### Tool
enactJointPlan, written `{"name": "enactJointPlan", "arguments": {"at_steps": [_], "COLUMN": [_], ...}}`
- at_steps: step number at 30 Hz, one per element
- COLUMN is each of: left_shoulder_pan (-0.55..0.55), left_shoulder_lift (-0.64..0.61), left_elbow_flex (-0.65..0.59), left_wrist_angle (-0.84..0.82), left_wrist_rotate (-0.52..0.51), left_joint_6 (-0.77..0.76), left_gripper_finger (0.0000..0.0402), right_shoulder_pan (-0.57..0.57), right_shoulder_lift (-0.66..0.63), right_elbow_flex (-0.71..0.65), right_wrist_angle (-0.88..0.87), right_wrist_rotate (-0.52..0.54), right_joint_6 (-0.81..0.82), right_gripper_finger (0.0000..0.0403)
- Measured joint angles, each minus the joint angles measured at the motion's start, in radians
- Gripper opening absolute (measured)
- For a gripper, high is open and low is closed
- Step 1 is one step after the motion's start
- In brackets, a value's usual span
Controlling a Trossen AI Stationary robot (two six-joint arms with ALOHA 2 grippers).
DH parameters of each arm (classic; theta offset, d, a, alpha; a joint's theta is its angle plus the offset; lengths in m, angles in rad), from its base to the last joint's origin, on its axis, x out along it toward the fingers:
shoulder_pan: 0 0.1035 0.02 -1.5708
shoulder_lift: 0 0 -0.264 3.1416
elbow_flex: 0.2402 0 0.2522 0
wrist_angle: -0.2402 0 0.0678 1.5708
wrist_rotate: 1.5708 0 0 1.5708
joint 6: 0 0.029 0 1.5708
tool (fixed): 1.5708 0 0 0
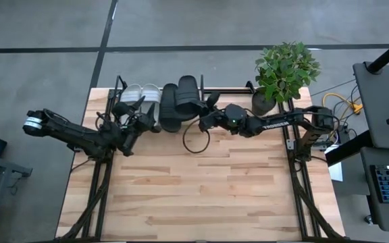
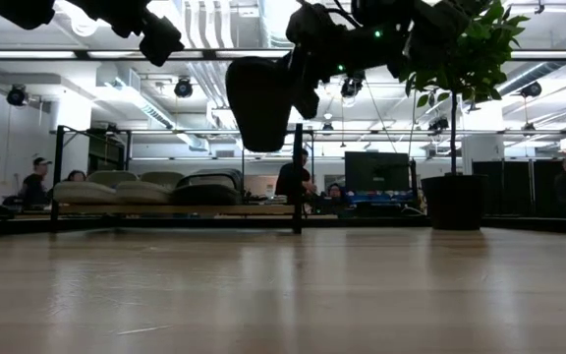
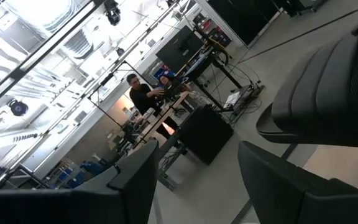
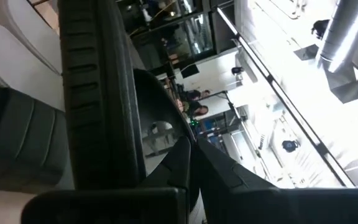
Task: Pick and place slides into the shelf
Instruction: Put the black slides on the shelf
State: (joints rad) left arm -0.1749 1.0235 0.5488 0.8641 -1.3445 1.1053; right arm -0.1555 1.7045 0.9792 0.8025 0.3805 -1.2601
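Note:
The shelf (image 1: 215, 90) stands along the table's far edge. On it lie the light grey-white pair (image 1: 140, 94) (image 2: 111, 191) and one black slide (image 1: 170, 108) (image 2: 204, 187). My right gripper (image 1: 204, 117) (image 2: 305, 61) is shut on the second black slide (image 1: 189, 95) (image 2: 258, 98), which is up in the air above the shelf. My left gripper (image 1: 142, 116) (image 2: 160, 39) (image 3: 194, 180) is open. It hovers high over the shelf's near side, by the white pair, and touches nothing. My right gripper holds the black slide at its long side edge (image 4: 135, 143), coming level from the table's right. Both fingers show, closed together beside the ridged sole (image 4: 95, 87). The slide (image 2: 258, 128) is lifted clear and held roughly flat, sole down, to the gripper's left.
A potted plant (image 1: 286, 71) (image 2: 455, 202) stands at the table's far right corner, well to the right of the shelf's right end. A thin cable loop (image 1: 194, 138) hangs over the table's middle. The near half of the wood table (image 1: 201, 196) is bare. People sit in the room behind (image 2: 293, 182).

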Motion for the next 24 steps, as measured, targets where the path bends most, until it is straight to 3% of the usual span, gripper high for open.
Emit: {"name": "enactJointPlan", "arguments": {"at_steps": [13, 18, 24], "left_shoulder_pan": [0.0, 0.0, 0.0], "left_shoulder_lift": [0.008, 0.011, 0.01], "left_elbow_flex": [0.0, -0.012, -0.041], "left_wrist_angle": [0.0, -0.001, 0.001], "left_wrist_rotate": [-0.033, -0.05, -0.05], "left_joint_6": [-0.008, -0.008, -0.009], "left_gripper_finger": [0.0204, 0.0204, 0.0204], "right_shoulder_pan": [0.009, 0.014, 0.016], "right_shoulder_lift": [0.091, 0.164, 0.184], "right_elbow_flex": [-0.022, -0.027, -0.057], "right_wrist_angle": [0.081, 0.214, 0.222], "right_wrist_rotate": [-0.012, 0.081, 0.1], "right_joint_6": [0.096, 0.019, 0.012], "right_gripper_finger": [0.001, 0.0011, 0.0011]}}
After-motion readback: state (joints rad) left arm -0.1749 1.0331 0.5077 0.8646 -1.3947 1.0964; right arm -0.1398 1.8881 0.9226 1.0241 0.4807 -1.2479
